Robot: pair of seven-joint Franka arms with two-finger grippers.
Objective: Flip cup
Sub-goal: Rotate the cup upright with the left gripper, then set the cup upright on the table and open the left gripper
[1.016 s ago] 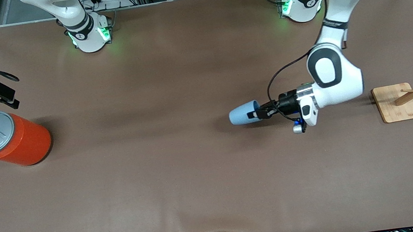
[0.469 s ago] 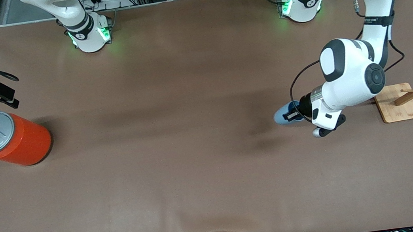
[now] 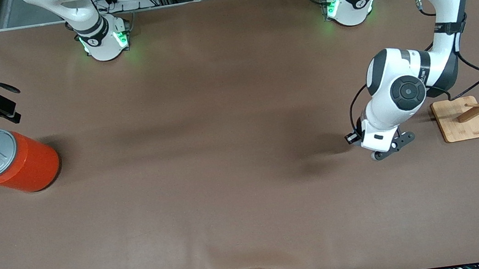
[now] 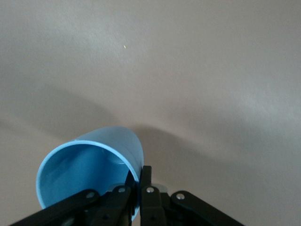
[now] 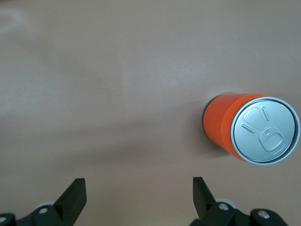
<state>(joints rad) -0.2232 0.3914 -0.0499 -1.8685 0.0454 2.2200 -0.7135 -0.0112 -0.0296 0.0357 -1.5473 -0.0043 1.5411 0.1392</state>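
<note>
Blue cup [image 4: 91,174] pinched at its rim by my left gripper [image 4: 138,188], mouth facing up over the table [image 3: 226,178] | right gripper [image 5: 138,195] spread, waiting above the orange can [image 5: 251,129]

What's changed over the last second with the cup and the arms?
The left gripper, still pinching the cup by its rim, has carried it toward the wooden rack while the wrist rolled over, so the arm now hides the cup from the front camera. The right gripper stayed open near the orange can, which hasn't moved.

text: none legible | labels: none | brands: none | numbers: none | signs: none
</note>
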